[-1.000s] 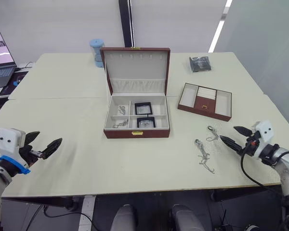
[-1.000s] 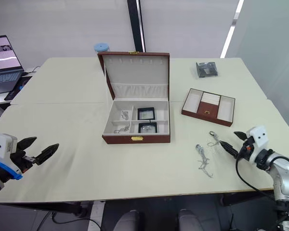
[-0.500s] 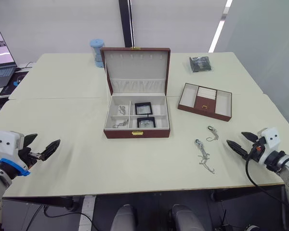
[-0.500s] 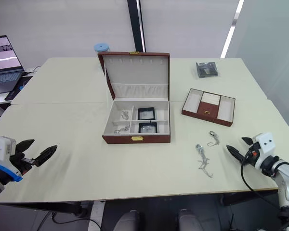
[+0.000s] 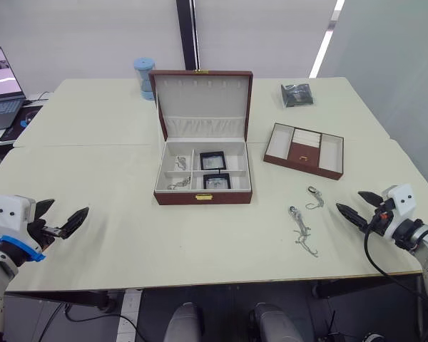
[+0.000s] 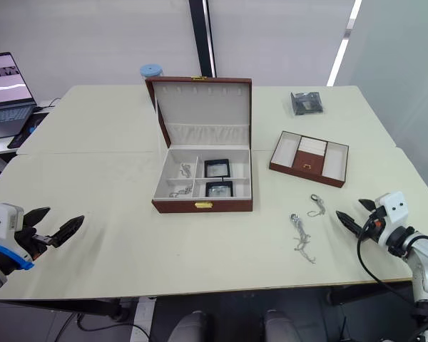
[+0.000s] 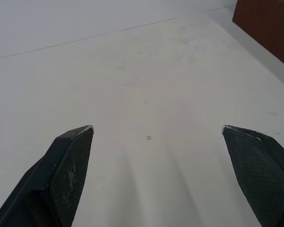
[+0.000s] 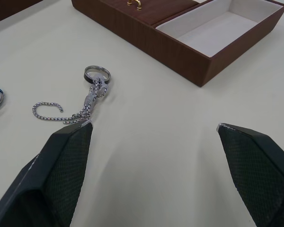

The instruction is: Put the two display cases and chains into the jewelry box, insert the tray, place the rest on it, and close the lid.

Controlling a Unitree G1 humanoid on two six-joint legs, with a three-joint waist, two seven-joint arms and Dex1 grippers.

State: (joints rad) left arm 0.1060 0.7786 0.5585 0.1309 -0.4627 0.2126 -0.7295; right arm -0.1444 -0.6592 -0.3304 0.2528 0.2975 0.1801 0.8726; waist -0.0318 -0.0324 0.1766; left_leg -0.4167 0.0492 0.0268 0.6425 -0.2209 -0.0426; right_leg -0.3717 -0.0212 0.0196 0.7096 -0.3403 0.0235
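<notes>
Two display cases (image 5: pixel 212 169) inside the jewelry box (image 5: pixel 202 197) (lid (image 5: pixel 202 103) up)

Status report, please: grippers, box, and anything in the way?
Left gripper open, empty. Right gripper open, empty, beside the loose chains. Jewelry box open, both display cases inside; tray not inserted. Nothing in the way.

box (image 5: pixel 202 187): lid (image 5: pixel 202 102) up, two cases (image 5: pixel 212 159) inside
tray (image 5: pixel 303 150): right of box
grippers: left (image 5: pixel 59 218), right (image 5: pixel 357 205), both spread
</notes>
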